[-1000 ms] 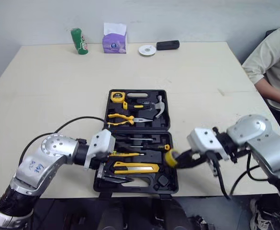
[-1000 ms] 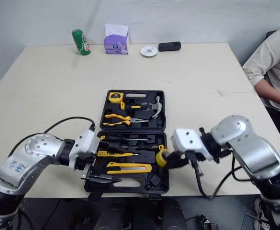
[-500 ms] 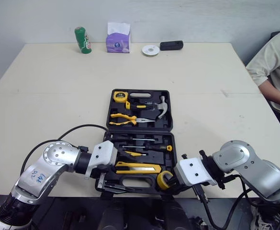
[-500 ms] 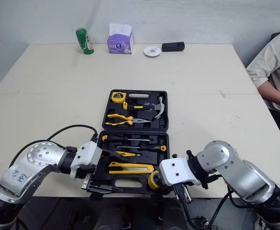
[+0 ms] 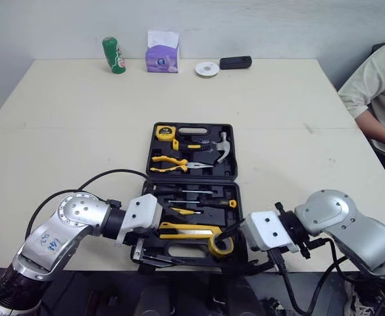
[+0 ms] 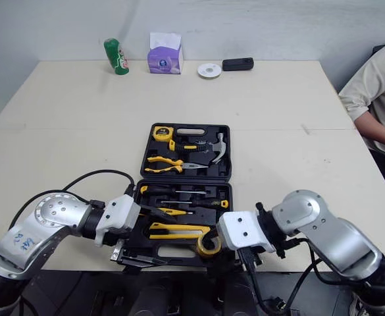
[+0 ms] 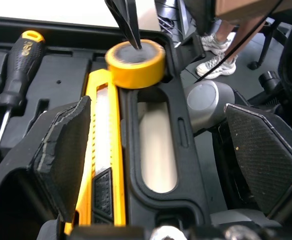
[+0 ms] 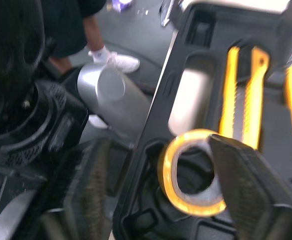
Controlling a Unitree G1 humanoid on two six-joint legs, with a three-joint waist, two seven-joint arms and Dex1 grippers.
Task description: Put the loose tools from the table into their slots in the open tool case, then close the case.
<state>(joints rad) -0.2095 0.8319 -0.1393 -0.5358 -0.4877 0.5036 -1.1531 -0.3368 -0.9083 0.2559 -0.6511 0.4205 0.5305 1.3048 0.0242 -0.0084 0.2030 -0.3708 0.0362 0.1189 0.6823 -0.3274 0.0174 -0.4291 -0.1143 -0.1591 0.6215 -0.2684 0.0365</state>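
The black tool case (image 5: 235, 164) lies open in the middle of the table, with a hammer (image 5: 222, 148), pliers (image 5: 169, 161) and a tape measure (image 5: 162, 131) in its far half. A yellow tape roll (image 5: 221, 246) rests in the near right corner of the case. My right gripper (image 5: 231, 238) is open at that roll, fingers (image 8: 240, 185) spread either side of it, one tip over its hole. My left gripper (image 5: 169, 236) stands open over the yellow utility knife (image 7: 103, 165) at the case's near left. A screwdriver (image 7: 16, 65) lies beside the knife.
A green can (image 5: 113, 54), a purple tissue box (image 5: 160, 56), a white disc (image 5: 206, 68) and a black object (image 5: 235, 62) stand along the table's far edge. A person (image 5: 380, 79) sits at the right. The case reaches the table's near edge.
My right arm carried the tape roll from the case's right side to its near right corner. Its fingers, shut on the roll before, now stand apart. The left arm has barely moved.
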